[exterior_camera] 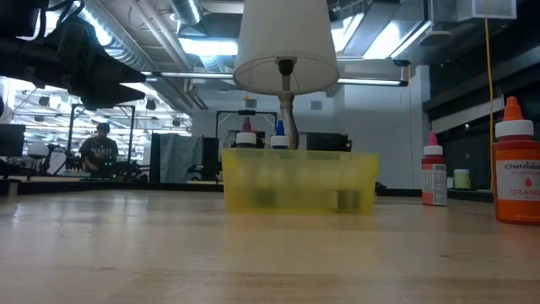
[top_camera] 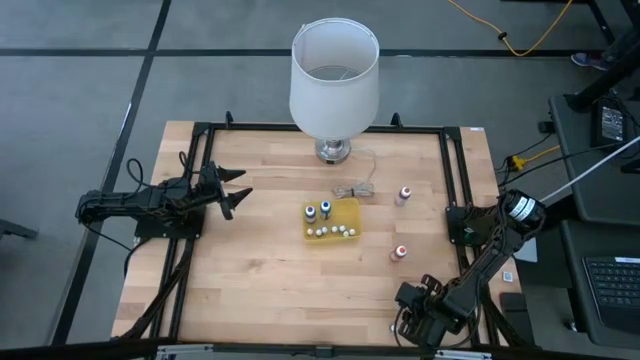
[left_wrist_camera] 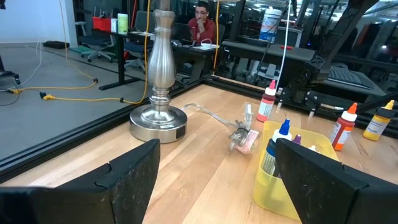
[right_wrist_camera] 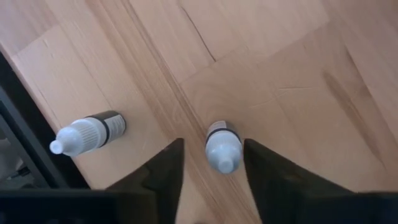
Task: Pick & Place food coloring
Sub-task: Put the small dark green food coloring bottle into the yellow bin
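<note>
The food coloring bottles are scattered. Several stand in the yellow tray (top_camera: 332, 220) (exterior_camera: 299, 180) (left_wrist_camera: 289, 168), blue tops among them. A pink-topped bottle (top_camera: 403, 195) (exterior_camera: 434, 173) and an orange-topped one (top_camera: 400, 253) (exterior_camera: 516, 169) stand on the wood to the tray's right. In the right wrist view a white-capped bottle (right_wrist_camera: 222, 146) sits between the fingers of my closing right gripper (right_wrist_camera: 212, 144) (top_camera: 402, 322), which points down near the table's near right corner. The fingers stand on either side of it with gaps. Another white-capped bottle (right_wrist_camera: 90, 132) stands upright beside it. My left gripper (top_camera: 235, 190) (left_wrist_camera: 214, 180) waits open, left of the tray.
A lamp with a white shade (top_camera: 335, 75) and metal base (left_wrist_camera: 158, 121) stands at the far edge, its bundled cord (top_camera: 355, 188) (left_wrist_camera: 242, 137) lying behind the tray. A black frame rail (right_wrist_camera: 25, 143) runs close beside the other white-capped bottle. People sit in the room beyond.
</note>
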Tool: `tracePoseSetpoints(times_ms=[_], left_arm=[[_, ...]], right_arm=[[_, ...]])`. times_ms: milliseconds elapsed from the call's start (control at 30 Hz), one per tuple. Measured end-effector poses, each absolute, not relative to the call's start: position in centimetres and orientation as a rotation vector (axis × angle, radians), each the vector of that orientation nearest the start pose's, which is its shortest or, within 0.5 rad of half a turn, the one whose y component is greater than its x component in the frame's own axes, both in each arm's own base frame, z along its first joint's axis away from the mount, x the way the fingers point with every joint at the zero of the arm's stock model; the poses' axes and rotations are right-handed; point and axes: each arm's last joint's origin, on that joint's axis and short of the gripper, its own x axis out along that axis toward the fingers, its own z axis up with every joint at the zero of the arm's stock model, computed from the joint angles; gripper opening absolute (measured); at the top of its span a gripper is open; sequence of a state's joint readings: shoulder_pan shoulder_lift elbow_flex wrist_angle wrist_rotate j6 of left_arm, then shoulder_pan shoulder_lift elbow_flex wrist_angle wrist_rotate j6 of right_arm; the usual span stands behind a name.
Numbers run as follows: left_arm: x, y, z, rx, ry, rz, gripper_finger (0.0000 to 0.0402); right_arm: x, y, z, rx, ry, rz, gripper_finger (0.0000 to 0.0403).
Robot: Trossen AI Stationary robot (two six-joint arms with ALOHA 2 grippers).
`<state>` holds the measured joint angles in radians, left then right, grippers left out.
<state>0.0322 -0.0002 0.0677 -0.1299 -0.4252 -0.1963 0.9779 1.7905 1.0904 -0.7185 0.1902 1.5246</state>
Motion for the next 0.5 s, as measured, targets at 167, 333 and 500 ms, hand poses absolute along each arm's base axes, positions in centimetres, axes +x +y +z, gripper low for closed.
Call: tracePoseSetpoints(times_ms=[167,333,500], left_arm=[[9.0,1.5,17.4,-0.18,0.017,0.462,0.0311],[9.0,1.5,17.4,-0.18,0.017,0.462,0.0312],[9.0,1.5,17.4,-0.18,0.016,0.462,0.0311]], right_arm=[[18.2,26.1,15.4,0.484,1.297,-0.355,0.0107],[18.2,26.0,15.6,0.447,1.301,-0.337,0.0065],[18.4,25.8,16.8,0.36,1.332,-0.349,0.0068]])
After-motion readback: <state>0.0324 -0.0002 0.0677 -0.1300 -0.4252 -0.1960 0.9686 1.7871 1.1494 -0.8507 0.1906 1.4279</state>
